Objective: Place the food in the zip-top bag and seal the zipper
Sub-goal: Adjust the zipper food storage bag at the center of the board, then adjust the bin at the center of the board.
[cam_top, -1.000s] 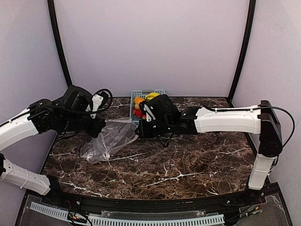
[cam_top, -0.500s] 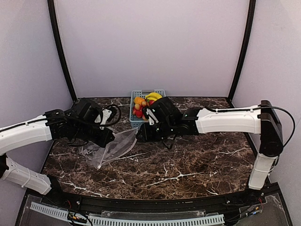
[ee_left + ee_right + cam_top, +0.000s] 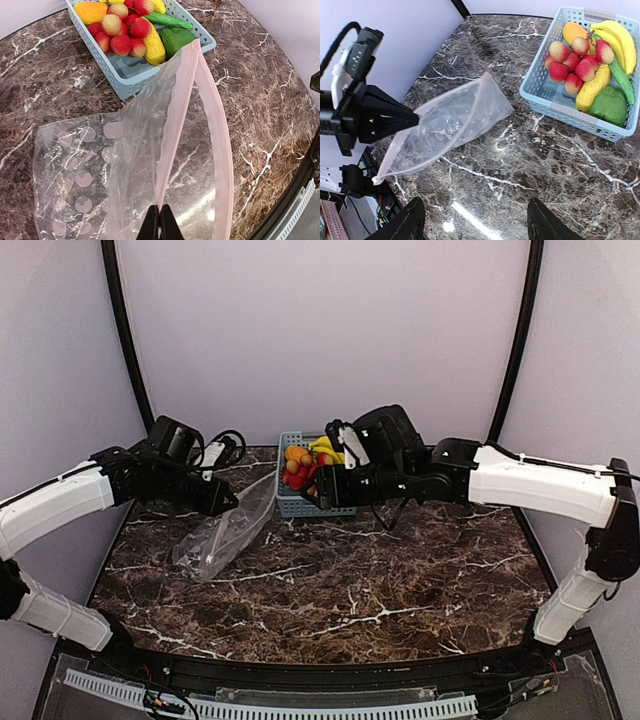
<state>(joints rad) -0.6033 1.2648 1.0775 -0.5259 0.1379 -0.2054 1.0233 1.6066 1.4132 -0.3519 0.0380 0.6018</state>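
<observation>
Dark marble tabletop (image 3: pixel 400 580) — left jaws pinched on zipper (image 3: pixel 175 125), bag (image 3: pixel 75 170) tilted beside basket (image 3: pixel 130 77) of food (image 3: pixel 125 35); right jaws wide, empty, near basket.

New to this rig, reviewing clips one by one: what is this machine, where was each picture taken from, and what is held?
Two robot arms stand at a dark marbled table. The wide picture comes from a fixed camera above and behind them; the others from a camera on each wrist. The left gripper is shut on the pinkish zipper of a clear zip-top bag, whose bottom end rests on the table. The right gripper is open and empty. The toy food lies in a light-blue basket.
</observation>
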